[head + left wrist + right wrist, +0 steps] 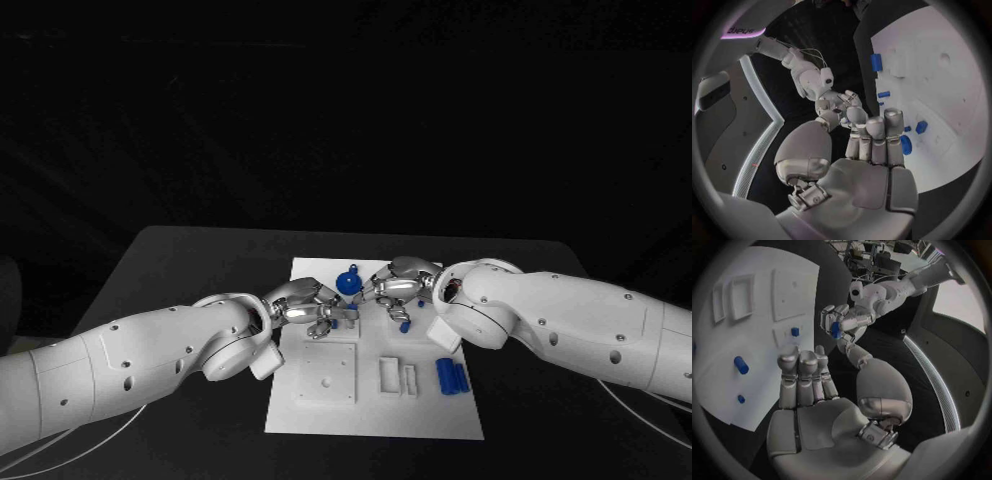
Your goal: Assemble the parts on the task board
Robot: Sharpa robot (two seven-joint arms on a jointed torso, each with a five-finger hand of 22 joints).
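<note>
**Item: task board (325,405), white plate, centre of black bench (188,260).**

- Standing part (349,283): blue, round-topped, upright near the board's far edge, between the two hands. Likely not the piece now being worked.
- Left hand (303,305): over the board's left side. Its fingers (873,127) are curled toward the thumb, and they hold a small blue part. The standing part sits just beside the fingertips; I cannot tell whether they touch it.
- Right hand (401,285): over the far middle of the board. Its fingers (804,365) are bent and close together, holding nothing.
- Loose part (402,318): blue, lying on the board just beneath the right hand.
- Spare parts (451,375): blue, lying together near the board's right edge.

**Handling note (judgement):** Steady the standing part from both sides before pressing. Keep it upright, since a sideways push from either hand could tip it. Close the fingers slowly and low on its body.
</note>
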